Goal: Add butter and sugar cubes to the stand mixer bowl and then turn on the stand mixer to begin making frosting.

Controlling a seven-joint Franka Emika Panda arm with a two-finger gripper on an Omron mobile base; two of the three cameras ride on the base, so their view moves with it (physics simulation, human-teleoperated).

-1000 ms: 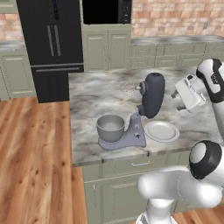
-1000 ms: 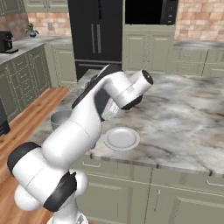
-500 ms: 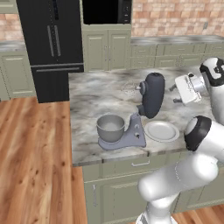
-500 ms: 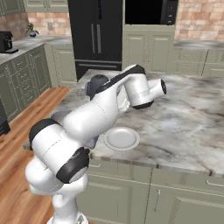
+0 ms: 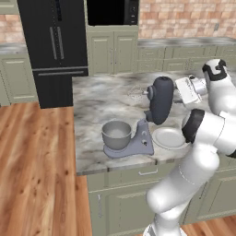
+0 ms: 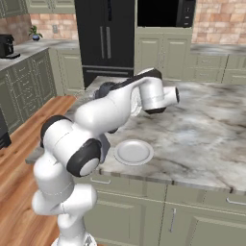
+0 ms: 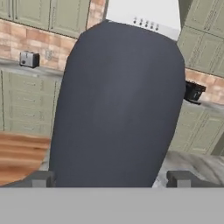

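The stand mixer [image 5: 138,144] stands near the front edge of the marble island, its dark slate head [image 5: 160,99] tilted up. The silver stand mixer bowl [image 5: 116,134] sits on the pale base, left of the stand. My gripper [image 5: 179,90] is at the right side of the raised head, level with it. In the hand view the head [image 7: 118,105] looms close in front, and my gripper [image 7: 111,179] is open with its tips spread wide on either side of the head, not touching it. The butter and the sugar cubes are out of view.
A flat white plate [image 5: 169,137] lies right of the mixer by the counter's front edge, also seen under my arm [image 6: 133,152]. A black fridge [image 5: 55,46] and wall cabinets stand behind the island. Wooden floor lies to the left.
The hand has moved left, closer to the mixer's raised head, and the arm's elbow has swung into a new pose. The mixer, bowl and plate have not moved.
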